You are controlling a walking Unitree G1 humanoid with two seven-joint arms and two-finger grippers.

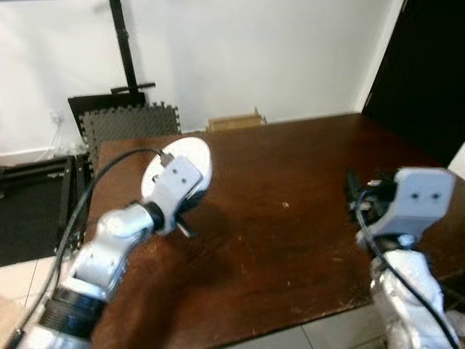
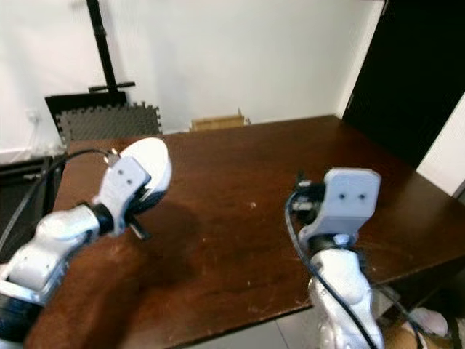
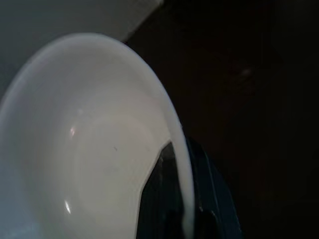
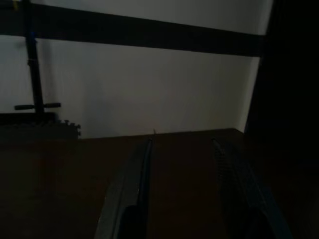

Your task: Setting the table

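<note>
Left eye view, nearest item: my two silver arms, one at each lower corner of the frame. My left gripper (image 3: pixel 184 199) is closed on one white bowl (image 1: pixel 187 163); in the left wrist view one dark finger lies inside the bowl's rim and the other outside it, the rim pinched between them. The bowl is held tilted above the near left part of the table, its face turned partly toward me; I cannot tell whether its lower edge touches the wood. One black cable (image 1: pixel 109 169) loops from the left wrist back along the arm.

My right gripper (image 4: pixel 189 194) hovers over the near right part of the table, well apart from the bowl. The right wrist view shows its two long fingers spread with bare tabletop between them, holding nothing.

One dark brown wooden table (image 1: pixel 290 218); one small pale speck (image 1: pixel 285 205) near its middle.

Beyond the far edge: one tan cardboard box (image 1: pixel 234 121) just behind the table, one stack of grey interlocking foam mats (image 1: pixel 127 123) to its left, one black upright stand (image 1: pixel 123 43) against the white wall (image 1: pixel 254 51). One dark doorway (image 1: pixel 421 65) at far right. One black frame (image 1: pixel 36 189) on the floor, far left.
</note>
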